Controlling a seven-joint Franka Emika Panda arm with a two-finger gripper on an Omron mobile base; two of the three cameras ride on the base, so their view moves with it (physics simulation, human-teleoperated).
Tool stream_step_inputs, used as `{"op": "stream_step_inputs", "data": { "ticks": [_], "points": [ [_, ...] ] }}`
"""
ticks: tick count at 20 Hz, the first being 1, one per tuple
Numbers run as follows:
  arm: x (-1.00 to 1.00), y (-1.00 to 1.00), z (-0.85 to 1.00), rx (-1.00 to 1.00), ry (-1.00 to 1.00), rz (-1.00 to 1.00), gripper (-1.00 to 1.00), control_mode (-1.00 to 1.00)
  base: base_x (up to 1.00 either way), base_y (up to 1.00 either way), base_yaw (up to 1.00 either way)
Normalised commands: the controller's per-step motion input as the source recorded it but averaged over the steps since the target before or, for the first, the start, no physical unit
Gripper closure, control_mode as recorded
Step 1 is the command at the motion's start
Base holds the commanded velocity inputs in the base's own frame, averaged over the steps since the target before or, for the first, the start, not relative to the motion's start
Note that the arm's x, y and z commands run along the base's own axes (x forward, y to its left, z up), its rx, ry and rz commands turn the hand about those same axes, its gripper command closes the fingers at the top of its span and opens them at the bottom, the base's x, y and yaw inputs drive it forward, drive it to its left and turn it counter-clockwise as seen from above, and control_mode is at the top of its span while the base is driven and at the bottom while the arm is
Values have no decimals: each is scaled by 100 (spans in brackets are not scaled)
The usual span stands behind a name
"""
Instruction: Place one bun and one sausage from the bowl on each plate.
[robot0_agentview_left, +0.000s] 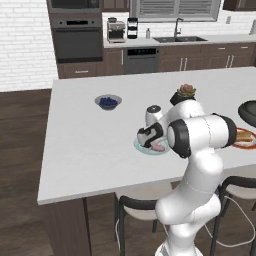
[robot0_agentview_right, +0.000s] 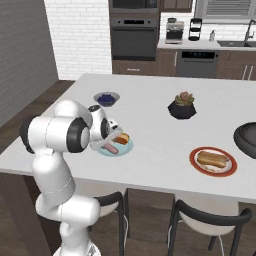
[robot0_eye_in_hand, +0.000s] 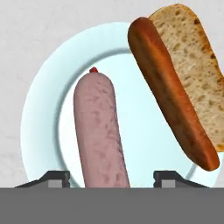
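On the pale blue plate (robot0_eye_in_hand: 52, 87) a pinkish sausage (robot0_eye_in_hand: 98, 127) lies lengthwise, and a golden-brown bun (robot0_eye_in_hand: 188, 78) rests tilted over the plate's right rim. My gripper (robot0_eye_in_hand: 111, 179) hovers just above the sausage, open, its tips standing clear on either side. From the base views the gripper (robot0_agentview_left: 150, 140) (robot0_agentview_right: 112, 137) sits low over that plate (robot0_agentview_right: 122, 150). Farther right, the red-rimmed plate (robot0_agentview_right: 193, 161) carries another bun (robot0_agentview_right: 212, 159). At the right edge is the dark bowl (robot0_agentview_right: 247, 137) (robot0_agentview_left: 249, 111); what it holds is hidden.
A black plant pot (robot0_agentview_right: 182, 107) stands mid-counter and a small grey bowl of blue berries (robot0_agentview_right: 106, 98) sits behind the blue plate. Stools (robot0_agentview_right: 210, 215) are tucked under the near counter edge. Oven and sink line the back wall.
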Motion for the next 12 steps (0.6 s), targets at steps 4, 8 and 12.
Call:
{"op": "stream_step_inputs", "data": {
  "ticks": [4,8,12],
  "points": [
    [0,0,29,0,-15,0,-100,-100,0,0,0],
    [-37,0,84,0,-22,0,-100,-100,0,0,0],
    [-84,0,100,4,-11,-3,-100,-100,0,0,0]
  ]
}}
